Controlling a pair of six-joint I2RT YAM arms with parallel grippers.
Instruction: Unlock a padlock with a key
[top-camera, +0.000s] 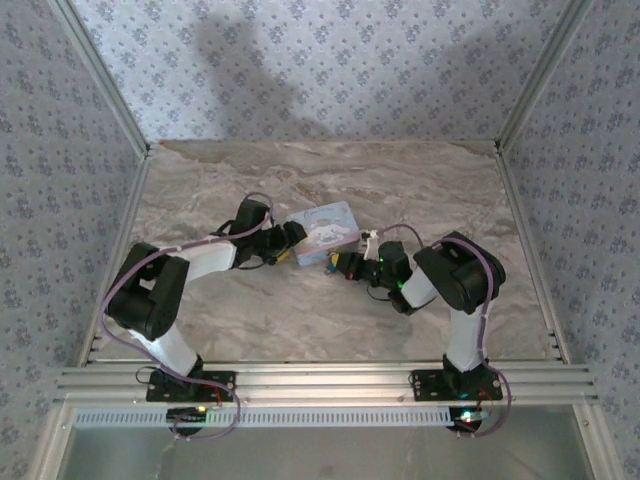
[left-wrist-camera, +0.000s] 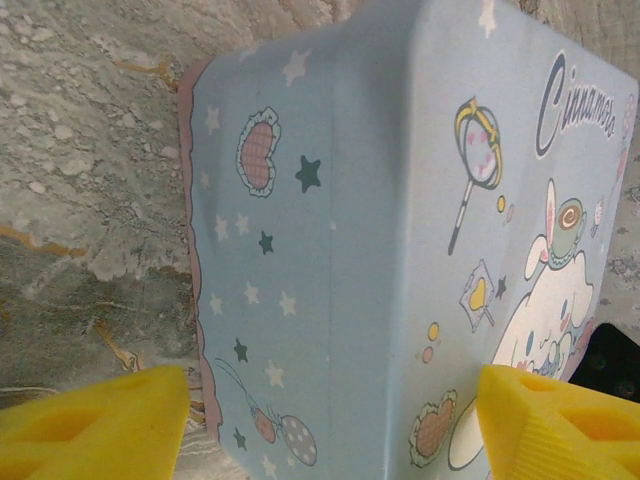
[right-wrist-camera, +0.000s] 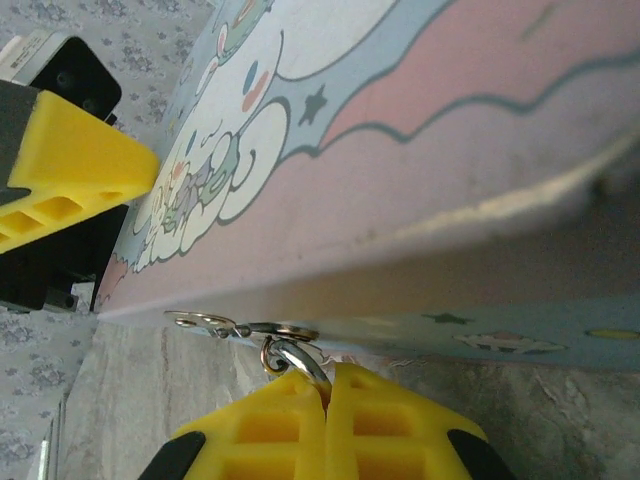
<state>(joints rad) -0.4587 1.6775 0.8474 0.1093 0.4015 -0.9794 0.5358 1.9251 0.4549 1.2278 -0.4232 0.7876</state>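
Yellow fingertips of my right gripper (right-wrist-camera: 327, 385) sit closest to the lens in the right wrist view. They are pressed flat together and pinch a silver metal ring (right-wrist-camera: 292, 352). From that ring a short string of smaller linked rings (right-wrist-camera: 215, 323) runs off to the left, along the lower edge of the pale blue rectangular cartoon tin box (right-wrist-camera: 420, 150).

I cannot make out the key itself or the padlock. My guess is that the small blue lock is right at my right gripper's fingertips, but it is too small or too hidden for me to confirm.

On the far side, my left gripper (left-wrist-camera: 330, 400) has its jaws spread wide, with one yellow pad (left-wrist-camera: 100, 420) at either side of the tin's end. I cannot tell whether they touch the tin. From above, both arms meet at the tin in the middle of the marbled beige tabletop (top-camera: 400, 190).

I judge this to be the key-handling step: the ring is held, but the key is not yet shown entering the lock. The next move calls for finding the keyhole and lining the key up with it. The tin must be braced by the left gripper, and the key needs a firmer hold than a loose ring gives, since the ring can swivel.
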